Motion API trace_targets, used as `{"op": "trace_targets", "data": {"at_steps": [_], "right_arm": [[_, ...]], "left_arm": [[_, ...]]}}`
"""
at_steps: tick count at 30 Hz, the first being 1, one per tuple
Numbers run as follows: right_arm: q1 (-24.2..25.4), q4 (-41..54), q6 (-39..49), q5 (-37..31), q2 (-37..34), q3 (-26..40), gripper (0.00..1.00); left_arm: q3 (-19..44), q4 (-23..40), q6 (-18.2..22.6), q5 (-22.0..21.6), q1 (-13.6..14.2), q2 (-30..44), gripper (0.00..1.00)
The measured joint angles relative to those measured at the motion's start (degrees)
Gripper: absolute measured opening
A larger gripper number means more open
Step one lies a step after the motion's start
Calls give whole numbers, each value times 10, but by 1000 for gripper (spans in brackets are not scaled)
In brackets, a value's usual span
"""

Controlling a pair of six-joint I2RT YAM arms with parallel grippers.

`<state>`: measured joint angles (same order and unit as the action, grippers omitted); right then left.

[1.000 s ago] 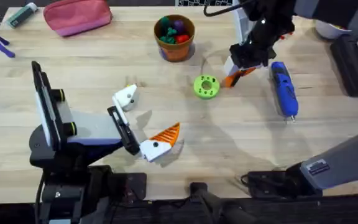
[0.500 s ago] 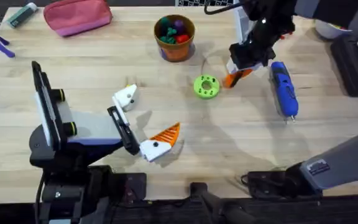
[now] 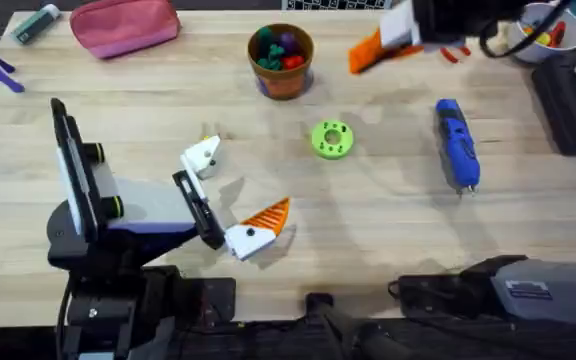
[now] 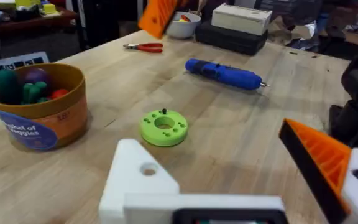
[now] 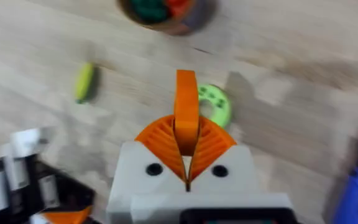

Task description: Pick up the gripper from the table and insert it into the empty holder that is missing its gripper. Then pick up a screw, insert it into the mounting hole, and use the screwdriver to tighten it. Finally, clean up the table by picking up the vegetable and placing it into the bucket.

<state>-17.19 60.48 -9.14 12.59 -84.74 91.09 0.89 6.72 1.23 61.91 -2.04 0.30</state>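
1. Right gripper (image 3: 368, 50): sits at the upper right of the overhead frame, raised above the table. In the right wrist view its 2 orange pads (image 5: 160, 140) are pressed together on the gripper (image 5: 186, 102), a narrow orange wedge standing upright between them
2. Left gripper (image 3: 230, 200): rests low at the lower left of the overhead frame. It carries 1 orange pad (image 3: 268, 215) on the near finger; the other finger is the holder (image 3: 201, 157), a bare white block with a small dark hole. The 2 fingers stand well apart with nothing between them
3. Screwdriver (image 3: 456, 143): lies flat at the right of the overhead frame, tip toward the lower edge
4. Green disc (image 3: 331, 139): lies flat at centre frame, between the bucket and the screwdriver
5. Bucket (image 3: 281, 60): stands upright at top centre, with toy vegetables inside
6. Vegetable (image 5: 84, 81): yellow-green, lies on the table at the left of the right wrist view, apart from the bucket
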Motion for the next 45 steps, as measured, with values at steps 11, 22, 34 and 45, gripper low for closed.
{"op": "trace_targets", "data": {"at_steps": [11, 22, 34, 45], "right_arm": [[-23, -263, -58, 331, 9, -115, 12], [-3, -850, -324, 589, 8, -382, 12], [4, -1018, -593, 726, -43, -463, 11], [-3, -1029, -593, 747, -134, -466, 10]], "left_arm": [[0, 0, 0, 0, 0, 0, 985], [0, 0, 0, 0, 0, 0, 985], [0, 0, 0, 0, 0, 0, 985], [0, 0, 0, 0, 0, 0, 986]]}}
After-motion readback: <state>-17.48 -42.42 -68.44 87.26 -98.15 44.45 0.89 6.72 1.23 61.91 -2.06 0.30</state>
